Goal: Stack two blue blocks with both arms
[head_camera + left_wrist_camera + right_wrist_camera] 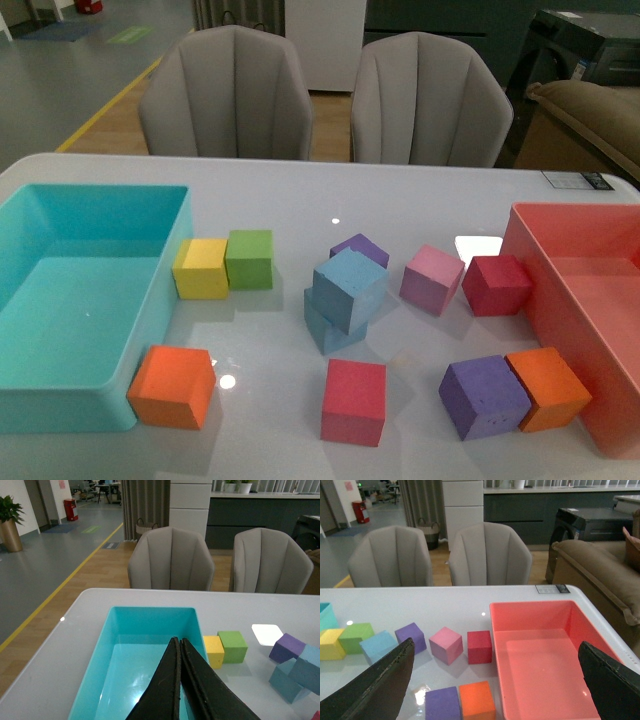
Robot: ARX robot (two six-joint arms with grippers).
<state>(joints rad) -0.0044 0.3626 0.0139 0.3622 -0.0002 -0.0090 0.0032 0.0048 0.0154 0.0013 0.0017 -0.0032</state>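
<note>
While neither arm shows in the front view, the two blue blocks sit stacked near the middle of the white table [400, 190]: the upper blue block [350, 288] rests tilted and twisted on the lower blue block [328, 328], overhanging it toward the right. Just behind the stack is a purple cube [361, 249], close to touching the upper block. Right of it lie a pink cube [432, 279] and a dark red cube [495, 285], near each other but apart.

Left side — a yellow cube [201, 268] and a green cube [250, 259] touch side by side, the yellow one against the outer wall of the turquoise bin [150, 300]. An orange cube [173, 386] sits at the bin's near corner. In front of the stack, a red cube [354, 401] stands alone. Further right, a second purple cube [484, 397] touches a second orange cube [547, 389], which is just beside the coral bin [560, 290].

Left gripper [180, 642]: fingers pressed together, no gap, nothing between them, held high on the near side of the turquoise bin; the stack shows at the edge of that view.

Right gripper [495, 652]: fingers [380, 685] spread wide — nothing held, held high on the near side of the cubes and the coral bin.
</note>
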